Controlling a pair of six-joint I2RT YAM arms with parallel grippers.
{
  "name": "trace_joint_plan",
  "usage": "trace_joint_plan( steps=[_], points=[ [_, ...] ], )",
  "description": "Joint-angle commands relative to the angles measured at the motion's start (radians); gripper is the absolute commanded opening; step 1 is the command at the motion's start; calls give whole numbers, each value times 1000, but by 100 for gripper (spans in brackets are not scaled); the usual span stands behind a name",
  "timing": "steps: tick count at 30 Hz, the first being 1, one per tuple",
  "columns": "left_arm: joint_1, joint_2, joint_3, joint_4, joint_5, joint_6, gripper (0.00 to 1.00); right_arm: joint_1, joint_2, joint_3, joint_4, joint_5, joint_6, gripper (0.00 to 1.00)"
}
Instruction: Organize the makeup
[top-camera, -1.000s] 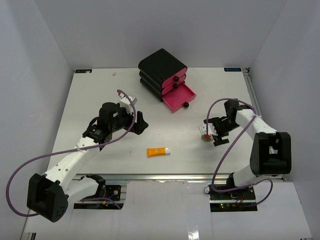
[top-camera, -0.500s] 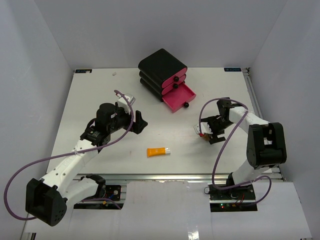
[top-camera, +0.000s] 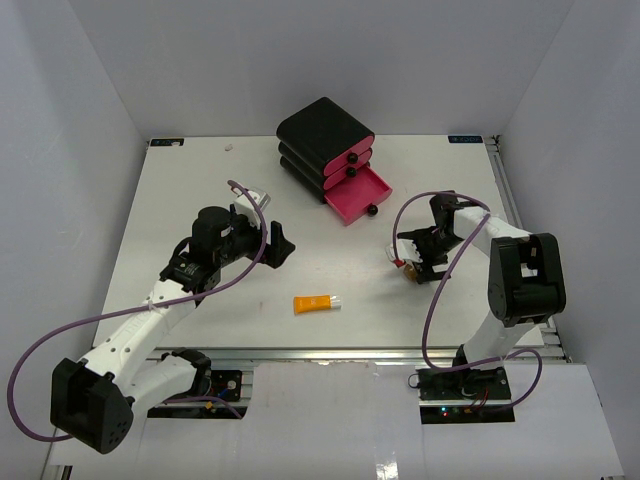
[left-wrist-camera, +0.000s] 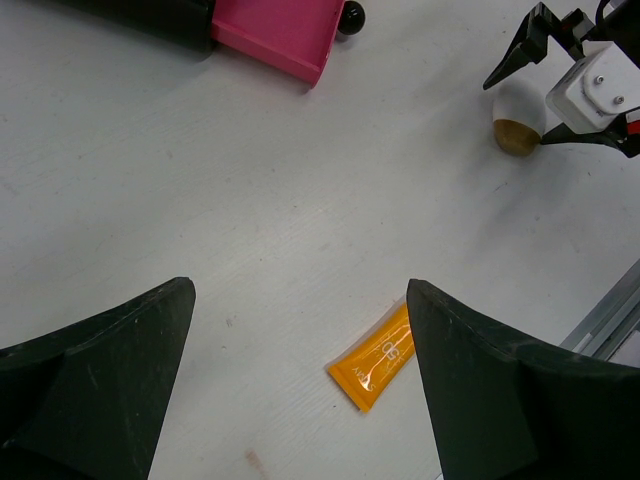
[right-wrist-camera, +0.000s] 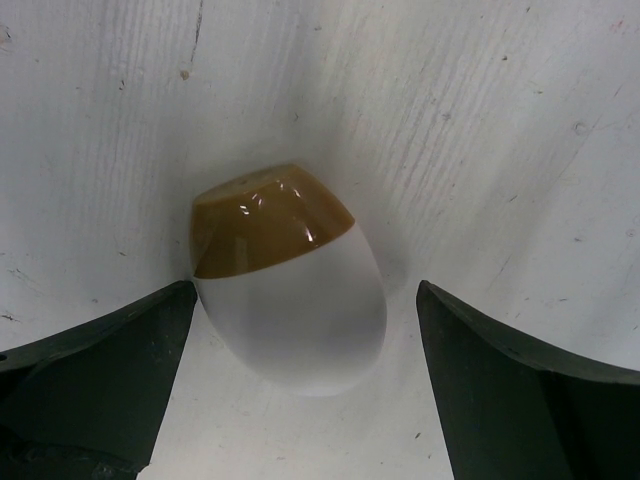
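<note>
A white-and-brown egg-shaped piece (right-wrist-camera: 290, 290) lies on the table between the open fingers of my right gripper (right-wrist-camera: 305, 292), close to the left finger; I cannot tell if they touch. From above, the egg (top-camera: 398, 259) sits at my right gripper (top-camera: 406, 256). It also shows in the left wrist view (left-wrist-camera: 517, 118). An orange tube with a white cap (top-camera: 315, 303) lies flat at the near middle. My left gripper (top-camera: 281, 246) is open and empty, above and left of the tube (left-wrist-camera: 375, 365). The lipstick tubes and the tan bottle are out of view.
A black three-drawer box (top-camera: 322, 135) stands at the back middle. Its bottom pink drawer (top-camera: 358, 192) is pulled out; it also shows in the left wrist view (left-wrist-camera: 280, 30). The table's metal front rail (top-camera: 330, 355) runs just below the tube.
</note>
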Motion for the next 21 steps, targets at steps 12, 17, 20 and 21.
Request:
trace_joint_plan(
  steps=[12, 17, 20, 21],
  points=[
    [4, -16, -7, 11, -17, 2, 98, 15, -41, 27, -19, -79, 87, 45],
    [4, -7, -9, 14, -8, 1, 98, 32, -100, 115, -8, -158, 237, 38],
    [4, 1, -11, 14, 0, 0, 98, 61, -108, 194, 36, -173, 368, 37],
    [4, 5, -12, 13, 0, 0, 98, 74, -107, 216, 76, -164, 422, 37]
  ],
)
